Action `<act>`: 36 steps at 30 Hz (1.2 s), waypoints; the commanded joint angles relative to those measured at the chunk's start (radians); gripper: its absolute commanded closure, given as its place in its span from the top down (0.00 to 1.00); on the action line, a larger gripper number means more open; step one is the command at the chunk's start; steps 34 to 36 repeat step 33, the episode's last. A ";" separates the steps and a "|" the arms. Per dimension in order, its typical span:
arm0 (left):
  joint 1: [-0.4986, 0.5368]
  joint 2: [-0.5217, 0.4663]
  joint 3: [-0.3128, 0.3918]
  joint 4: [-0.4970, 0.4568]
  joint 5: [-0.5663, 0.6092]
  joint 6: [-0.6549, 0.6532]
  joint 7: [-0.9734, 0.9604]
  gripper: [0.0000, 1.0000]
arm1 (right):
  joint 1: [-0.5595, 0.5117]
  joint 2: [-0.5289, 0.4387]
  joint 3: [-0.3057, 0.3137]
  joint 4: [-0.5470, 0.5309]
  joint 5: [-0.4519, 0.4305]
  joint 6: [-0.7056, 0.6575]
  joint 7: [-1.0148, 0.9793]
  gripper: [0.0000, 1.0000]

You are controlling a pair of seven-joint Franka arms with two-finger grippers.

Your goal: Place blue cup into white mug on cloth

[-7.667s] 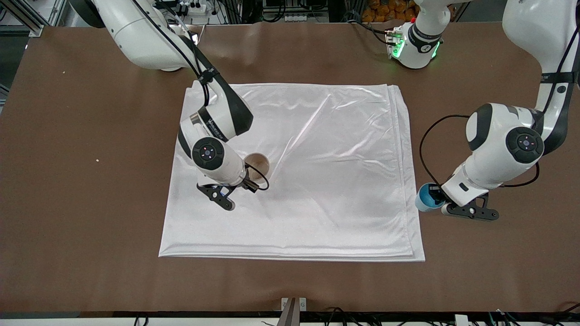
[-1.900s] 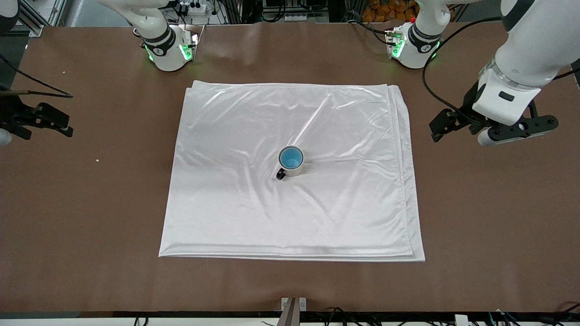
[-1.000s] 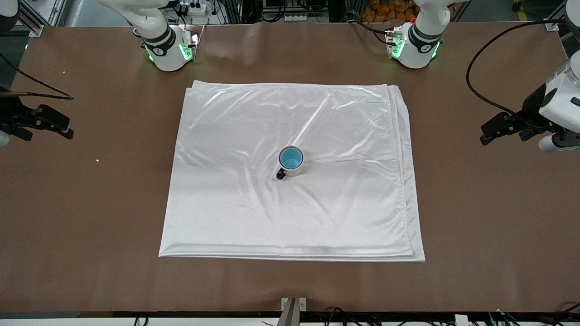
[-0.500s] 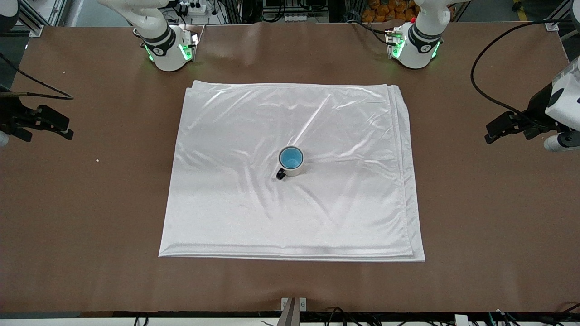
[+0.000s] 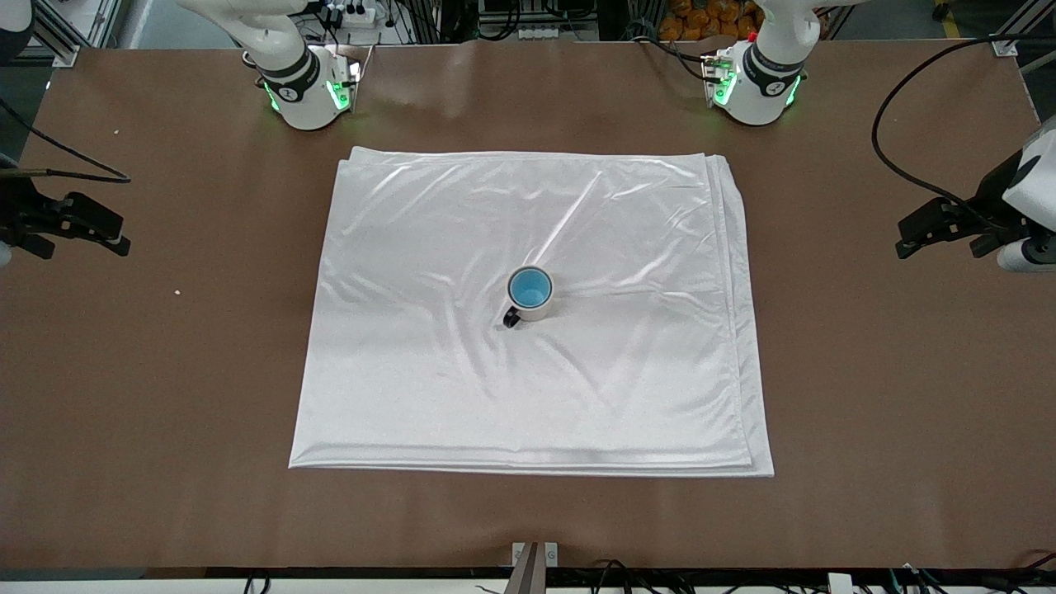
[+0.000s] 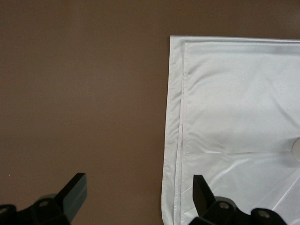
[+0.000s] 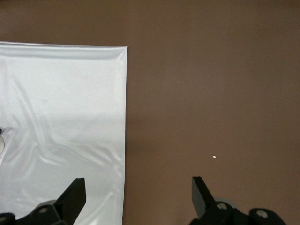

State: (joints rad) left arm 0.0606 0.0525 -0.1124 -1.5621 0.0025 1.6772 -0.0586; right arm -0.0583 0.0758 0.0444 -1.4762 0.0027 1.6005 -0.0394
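The blue cup (image 5: 530, 287) sits upright inside the white mug (image 5: 538, 311), whose black handle points toward the front camera. The mug stands near the middle of the white cloth (image 5: 412, 247). My left gripper (image 5: 955, 247) hangs open and empty over bare table off the cloth's edge at the left arm's end. In its wrist view the left gripper (image 6: 139, 192) frames the cloth's edge (image 6: 234, 117). My right gripper (image 5: 62, 243) waits open and empty over the table at the right arm's end. The right gripper (image 7: 138, 194) hangs well clear of the cloth's border (image 7: 61, 117).
The brown table (image 5: 866, 396) surrounds the cloth on all sides. Both arm bases (image 5: 305, 91) (image 5: 755, 82) stand along the edge farthest from the front camera. A small white crumb (image 5: 176, 292) lies on the table near the right arm's end.
The left gripper has drifted a little farther out toward its end of the table. The right gripper has opened, risen and moved out toward its end of the table. The cup and mug have moved too; the cloth has stayed put.
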 commanded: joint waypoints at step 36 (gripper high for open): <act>-0.013 -0.025 0.013 -0.016 -0.001 -0.010 0.043 1.00 | -0.018 -0.010 0.008 -0.010 -0.009 0.006 0.006 1.00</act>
